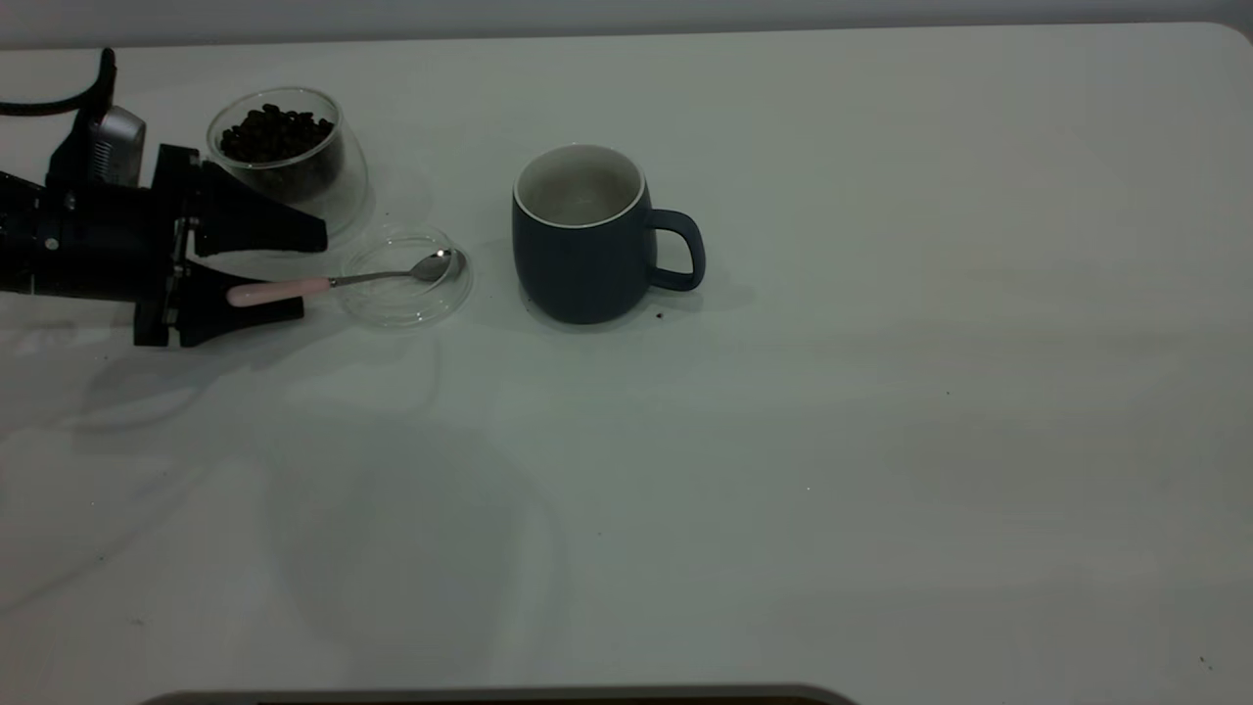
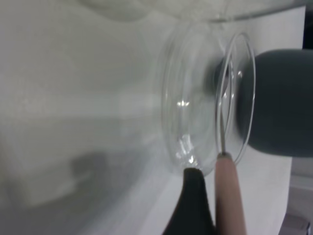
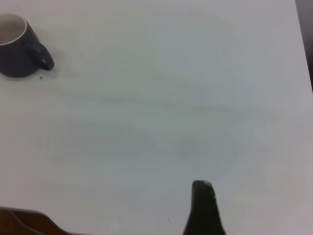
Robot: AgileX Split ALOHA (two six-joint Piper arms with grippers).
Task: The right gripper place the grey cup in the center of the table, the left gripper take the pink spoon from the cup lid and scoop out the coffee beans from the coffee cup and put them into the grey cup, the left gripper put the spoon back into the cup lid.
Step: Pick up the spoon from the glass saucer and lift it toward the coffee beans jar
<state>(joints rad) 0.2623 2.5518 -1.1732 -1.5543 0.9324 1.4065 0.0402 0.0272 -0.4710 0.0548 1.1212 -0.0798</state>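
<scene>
Between the spread jaws of the left gripper (image 1: pixel 294 269): pink spoon (image 1: pixel 333 282) handle, ungripped (bowl resting ahead in cup lid (image 1: pixel 406 277)), ready for pinching; grey cup (image 1: pixel 584 233) beyond.

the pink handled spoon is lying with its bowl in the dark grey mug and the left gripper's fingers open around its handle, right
Not quite. The exterior view shows the pink-handled metal spoon's bowl resting in the round clear glass lid, not in the dark blue-grey ceramic mug. The left gripper's fingers are indeed open around its handle.
</scene>
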